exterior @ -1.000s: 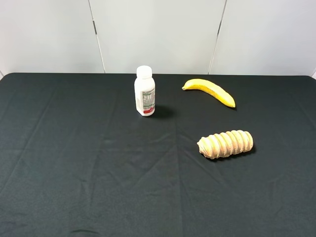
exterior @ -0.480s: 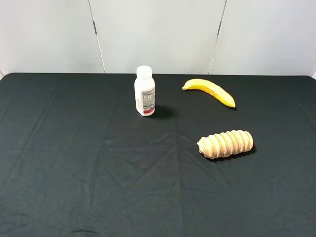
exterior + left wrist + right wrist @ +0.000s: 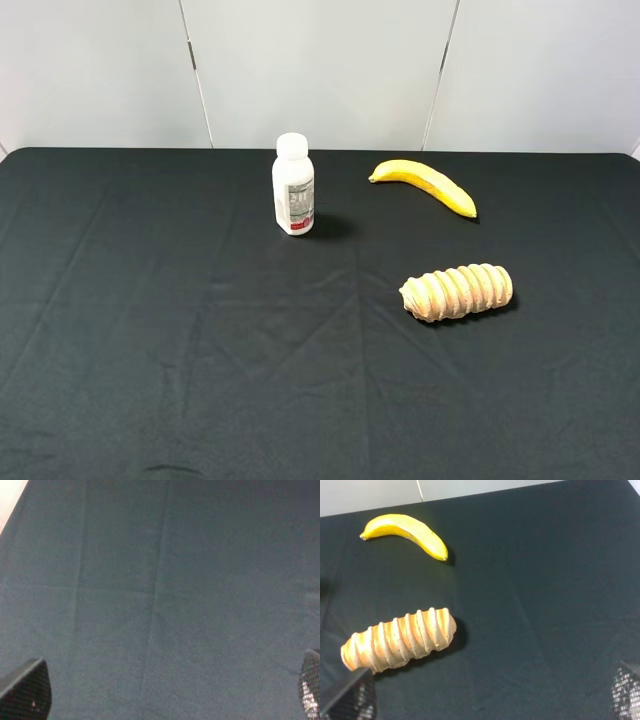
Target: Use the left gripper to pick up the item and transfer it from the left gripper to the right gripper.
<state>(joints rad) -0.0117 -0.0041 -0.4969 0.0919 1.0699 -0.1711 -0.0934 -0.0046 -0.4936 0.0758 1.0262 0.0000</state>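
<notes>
The item point(image 3: 456, 292), a tan ridged loaf-shaped roll, lies on the black cloth right of centre in the high view. The right wrist view has the item point(image 3: 400, 640) lying ahead of my right gripper point(image 3: 487, 697), whose fingertips point(image 3: 626, 692) stand far apart with nothing between them. My left gripper point(image 3: 170, 687) is open too, its fingertips point(image 3: 30, 690) wide apart over bare dark cloth, and the item is out of that view. Neither arm shows in the high view.
A white bottle point(image 3: 293, 185) stands upright at the back centre of the black cloth point(image 3: 200, 350). A yellow banana point(image 3: 425, 185) lies behind the item, also in the right wrist view as the banana point(image 3: 405, 532). White wall panels close off the far edge.
</notes>
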